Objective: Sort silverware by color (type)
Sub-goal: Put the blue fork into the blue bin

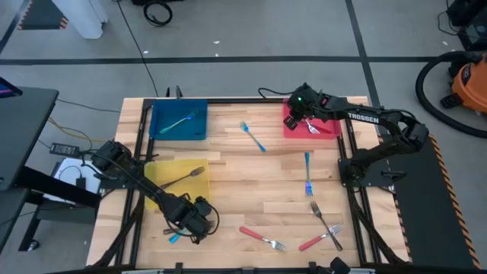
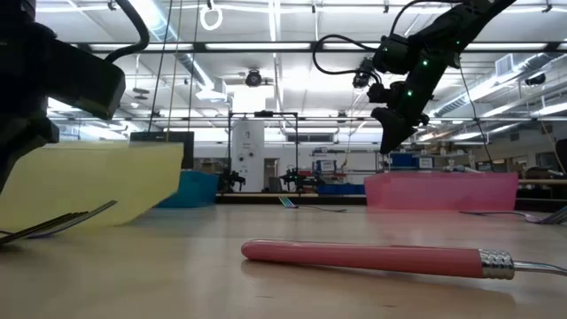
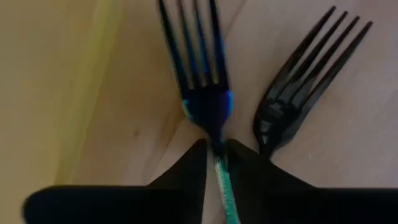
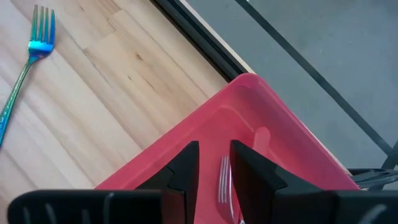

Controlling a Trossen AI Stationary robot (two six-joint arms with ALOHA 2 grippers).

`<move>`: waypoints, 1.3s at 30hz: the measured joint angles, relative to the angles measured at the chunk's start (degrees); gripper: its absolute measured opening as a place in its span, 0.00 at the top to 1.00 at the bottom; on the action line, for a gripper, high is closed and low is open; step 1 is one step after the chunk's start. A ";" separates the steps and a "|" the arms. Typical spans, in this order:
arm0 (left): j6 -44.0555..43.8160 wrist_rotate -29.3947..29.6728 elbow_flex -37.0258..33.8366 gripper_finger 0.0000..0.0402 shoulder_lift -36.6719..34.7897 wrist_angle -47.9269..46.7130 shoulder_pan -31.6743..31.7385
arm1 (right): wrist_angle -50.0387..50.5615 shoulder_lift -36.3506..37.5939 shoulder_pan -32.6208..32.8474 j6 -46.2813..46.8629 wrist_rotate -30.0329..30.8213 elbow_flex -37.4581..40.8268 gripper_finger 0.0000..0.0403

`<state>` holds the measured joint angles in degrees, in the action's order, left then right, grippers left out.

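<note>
Left gripper point(image 3: 215, 163), at the high view's lower left, is clamping the thin teal handle of a blue-tined fork point(image 3: 208, 102) beside a black fork point(image 3: 292, 106). Right gripper point(image 4: 214, 163) is hovering slightly parted over the flat red tray point(image 4: 292, 146), upper right, above a red-handled fork point(image 4: 225, 180).

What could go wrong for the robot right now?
The left gripper is closing on a thin teal fork, so it might slip. A black fork lies close beside it and could get bumped. The right gripper hangs over the red tray; it holds nothing that could fall.
</note>
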<state>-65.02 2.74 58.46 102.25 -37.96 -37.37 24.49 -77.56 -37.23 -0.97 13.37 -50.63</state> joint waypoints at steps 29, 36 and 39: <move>9.15 1.91 13.62 0.97 0.27 -18.08 0.62 | 0.07 -0.02 0.00 2.40 0.00 0.00 0.75; 17.68 4.85 19.66 0.98 0.16 -32.29 5.36 | 0.15 -0.02 0.00 2.51 0.00 0.00 0.76; 23.61 5.46 21.04 0.97 0.12 -34.64 8.66 | 0.42 -0.02 0.11 2.75 -0.01 0.00 0.76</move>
<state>-41.40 8.20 79.50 102.37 -72.60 -28.71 24.91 -77.58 -37.12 1.78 13.36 -50.63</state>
